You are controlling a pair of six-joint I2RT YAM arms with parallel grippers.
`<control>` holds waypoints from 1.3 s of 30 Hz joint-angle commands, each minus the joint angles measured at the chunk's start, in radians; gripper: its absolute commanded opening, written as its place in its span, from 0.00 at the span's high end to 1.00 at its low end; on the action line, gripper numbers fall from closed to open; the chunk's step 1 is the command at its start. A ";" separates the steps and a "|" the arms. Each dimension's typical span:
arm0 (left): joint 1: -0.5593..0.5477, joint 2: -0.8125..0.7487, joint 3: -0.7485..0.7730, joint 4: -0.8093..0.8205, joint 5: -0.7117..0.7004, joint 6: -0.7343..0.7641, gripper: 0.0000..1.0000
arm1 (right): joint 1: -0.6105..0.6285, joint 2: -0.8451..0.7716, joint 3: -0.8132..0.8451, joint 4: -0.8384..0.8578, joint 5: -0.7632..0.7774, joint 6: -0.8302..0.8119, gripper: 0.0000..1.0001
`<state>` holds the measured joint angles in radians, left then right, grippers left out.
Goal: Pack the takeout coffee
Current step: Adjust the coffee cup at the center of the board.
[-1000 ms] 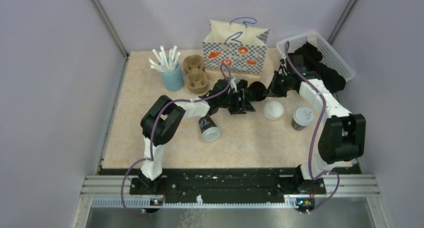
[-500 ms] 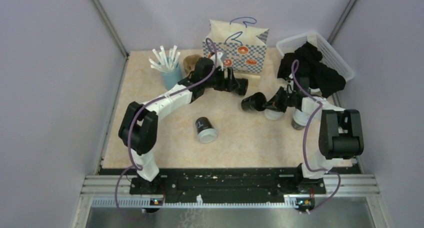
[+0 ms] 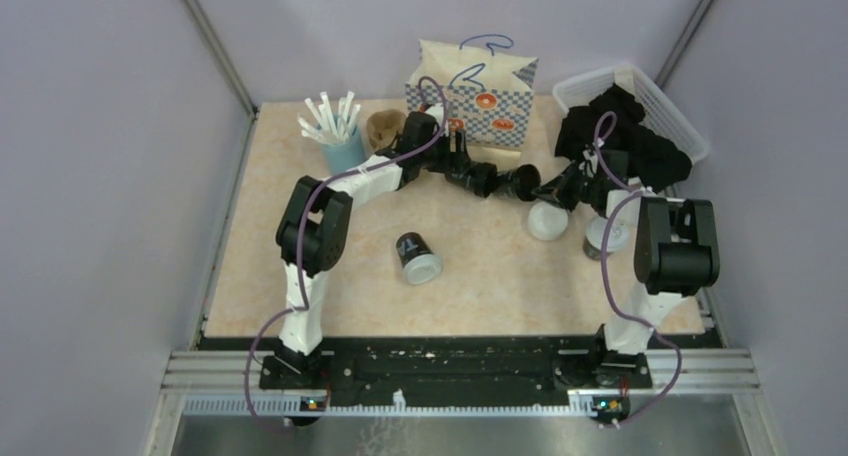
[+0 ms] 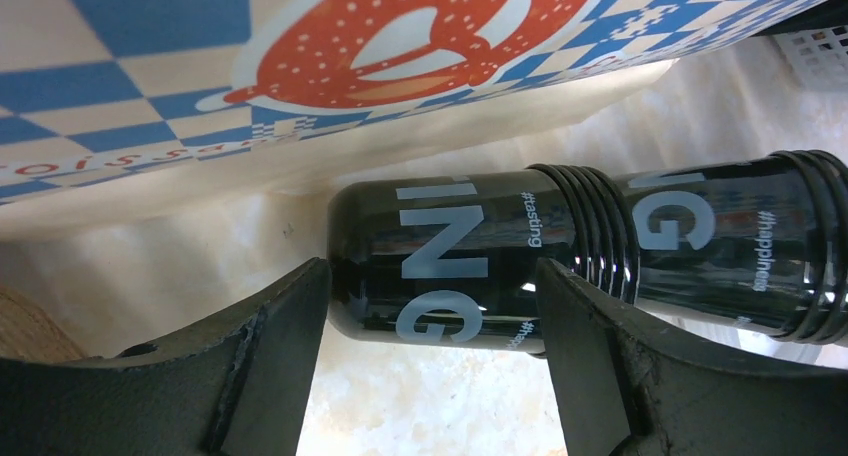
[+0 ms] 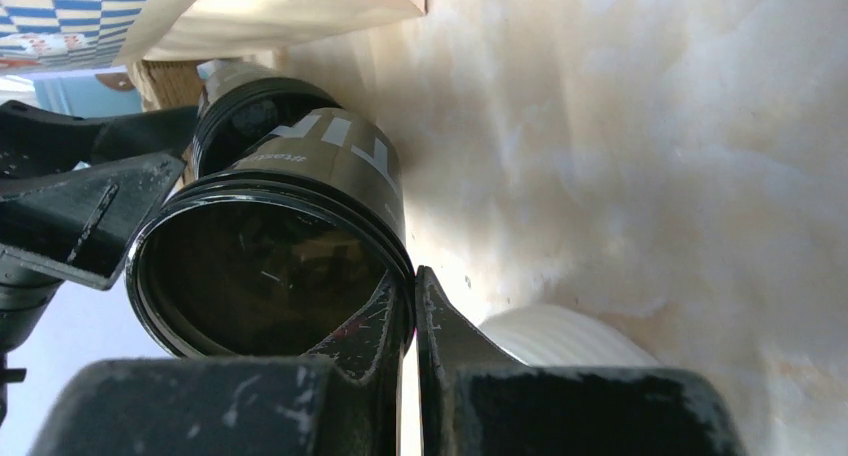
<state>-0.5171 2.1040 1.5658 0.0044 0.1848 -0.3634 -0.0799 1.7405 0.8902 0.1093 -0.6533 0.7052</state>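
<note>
- So, nearest my bases, a lidded cup (image 3: 415, 258) lies on its side on the table (image 3: 300, 276), well apart from both arms. I judge it is simply waiting its turn.
- Further right, an upright lidded cup (image 3: 600, 238) stands partly hidden by my right arm. A loose white lid (image 3: 547, 221) lies near it, handy for capping, I'd guess.
- Mid-table, two lidless black cups lie horizontal between the arms, one's base at the other's mouth.
- The right gripper (image 5: 412, 286) is pinched tight on the rim of the right cup (image 4: 720, 241), one finger inside the mouth and one outside, which suits a thin paper wall.
- The left gripper (image 4: 432, 276) is spread wide around the base end of the left cup (image 4: 450, 226). One fingertip sits at the base corner and the other crosses in front of the side. I cannot tell whether it actually bears on the cup.
- My read is that an arm at each end lets one cup slide along the other. A crushed rim is the risk.
- Beyond, the checked paper bag (image 3: 470, 96) stands just behind the pair and is likely the destination. The pulp carrier (image 3: 383, 128) and straw cup (image 3: 345, 154) sit to its left, and the white basket (image 3: 590, 79) is at the far right.
</note>
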 commanded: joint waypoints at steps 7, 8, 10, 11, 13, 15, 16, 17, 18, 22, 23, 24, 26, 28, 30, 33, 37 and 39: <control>0.004 0.044 0.024 0.090 0.008 0.014 0.18 | 0.048 0.074 -0.021 0.327 -0.026 0.156 1.00; 0.004 0.049 0.021 0.093 0.023 0.015 0.19 | 0.048 0.073 -0.036 0.348 -0.029 0.167 1.00; 0.006 0.059 0.018 0.100 0.057 0.010 0.20 | 0.049 0.074 -0.057 0.404 -0.037 0.183 1.00; 0.005 0.064 0.012 0.106 0.073 0.003 0.21 | 0.050 0.082 -0.062 0.425 -0.041 0.192 1.00; 0.006 0.068 0.003 0.111 0.101 -0.018 0.24 | 0.057 0.106 -0.058 0.458 -0.063 0.204 1.00; 0.004 0.061 -0.023 0.135 0.129 -0.042 0.26 | 0.066 0.123 -0.061 0.504 -0.076 0.222 1.00; 0.004 0.055 -0.046 0.154 0.145 -0.055 0.27 | 0.071 0.127 -0.068 0.534 -0.082 0.235 1.00; 0.003 0.049 -0.059 0.166 0.158 -0.065 0.28 | 0.074 0.130 -0.068 0.548 -0.088 0.240 1.00; 0.002 0.046 -0.069 0.169 0.166 -0.073 0.29 | 0.074 0.137 -0.063 0.557 -0.096 0.242 1.00; -0.005 0.019 -0.107 0.157 0.217 -0.116 0.35 | 0.110 0.125 -0.070 0.564 -0.127 0.257 1.00; -0.013 0.005 -0.121 0.155 0.222 -0.127 0.36 | 0.111 0.102 -0.080 0.551 -0.127 0.257 1.00; -0.019 -0.006 -0.135 0.159 0.228 -0.141 0.36 | 0.111 0.075 -0.087 0.521 -0.125 0.251 1.00; -0.035 -0.025 -0.169 0.180 0.243 -0.177 0.36 | 0.111 0.009 -0.078 0.399 -0.121 0.207 1.00; -0.054 -0.037 -0.197 0.203 0.267 -0.219 0.37 | 0.115 -0.069 -0.051 0.237 -0.088 0.158 1.00; -0.078 -0.047 -0.215 0.211 0.283 -0.259 0.37 | 0.117 -0.118 0.004 0.053 -0.051 0.107 1.00; -0.115 -0.063 -0.247 0.226 0.313 -0.315 0.37 | 0.129 -0.173 0.080 -0.247 -0.013 -0.009 1.00; -0.148 -0.084 -0.281 0.254 0.347 -0.364 0.36 | 0.134 -0.216 0.182 -0.573 0.101 -0.168 1.00; -0.156 -0.088 -0.281 0.251 0.354 -0.366 0.36 | 0.139 -0.215 0.232 -0.687 0.159 -0.223 1.00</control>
<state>-0.6659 2.0819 1.2922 0.2012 0.4881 -0.6834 0.0406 1.5654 1.0195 -0.2062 -0.6048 0.6601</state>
